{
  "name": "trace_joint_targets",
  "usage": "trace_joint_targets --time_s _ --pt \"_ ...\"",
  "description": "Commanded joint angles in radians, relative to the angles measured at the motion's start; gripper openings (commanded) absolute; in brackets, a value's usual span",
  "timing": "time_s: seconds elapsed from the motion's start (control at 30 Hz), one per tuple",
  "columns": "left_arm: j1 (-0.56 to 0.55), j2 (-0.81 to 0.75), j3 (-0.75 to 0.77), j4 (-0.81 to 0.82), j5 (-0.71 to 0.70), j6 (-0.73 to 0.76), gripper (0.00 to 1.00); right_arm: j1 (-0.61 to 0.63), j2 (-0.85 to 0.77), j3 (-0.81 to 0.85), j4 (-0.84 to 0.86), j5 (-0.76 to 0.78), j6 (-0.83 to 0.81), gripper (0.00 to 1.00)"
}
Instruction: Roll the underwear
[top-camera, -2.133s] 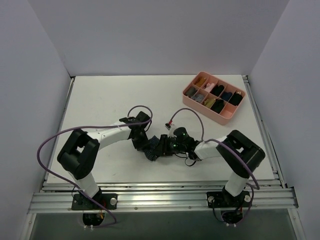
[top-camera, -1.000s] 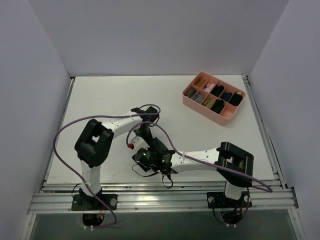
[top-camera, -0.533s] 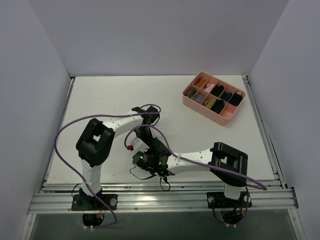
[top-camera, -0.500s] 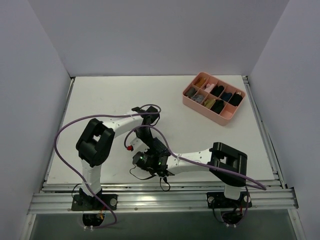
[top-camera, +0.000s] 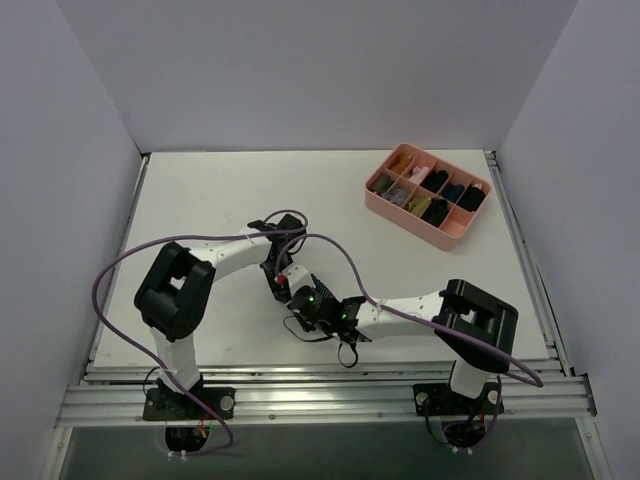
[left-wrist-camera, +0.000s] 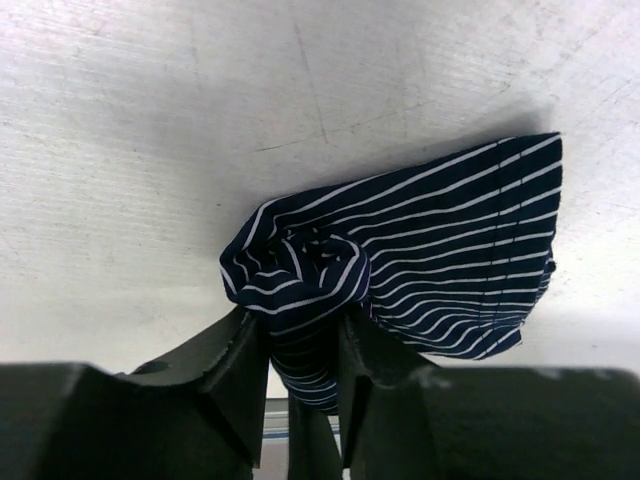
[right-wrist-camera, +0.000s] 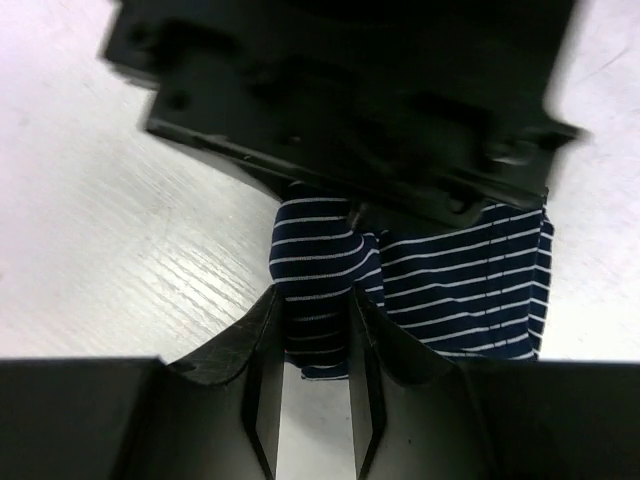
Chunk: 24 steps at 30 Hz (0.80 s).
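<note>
The right gripper (right-wrist-camera: 315, 305) comes in from the bottom edge, its two dark fingers (right-wrist-camera: 265, 350) pressed against either side of a narrow fold of the underwear (right-wrist-camera: 460, 285) — navy with thin white stripes. More cloth spreads rightward on the white table (right-wrist-camera: 110, 260). Above, a blurred black housing (right-wrist-camera: 340, 100) covers the cloth's far edge.

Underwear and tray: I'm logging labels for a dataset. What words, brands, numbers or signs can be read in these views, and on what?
None can be read.
The underwear shows only pinstripes, with no tag or brand in view.
The tray, left gripper and right gripper show no legible marking.
</note>
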Motion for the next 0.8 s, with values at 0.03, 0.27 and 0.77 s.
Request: trace_joint_targets --time_s 0.03,0.27,0.77 --pt "0.023 -0.031 -0.092 -0.086 -0.028 0.014 0.46 -0.101 0.045 -0.147 0.049 -0.270 0.117 0.00" --pt "0.110 -0.151 -0.092 -0.127 -0.060 0.036 0.59 -0.125 0.086 -0.220 0.156 -0.407 0.218 0.00" --pt "0.126 -0.285 -0.155 -0.102 -0.156 0.048 0.69 -0.234 0.238 -0.306 0.330 -0.606 0.328 0.00"
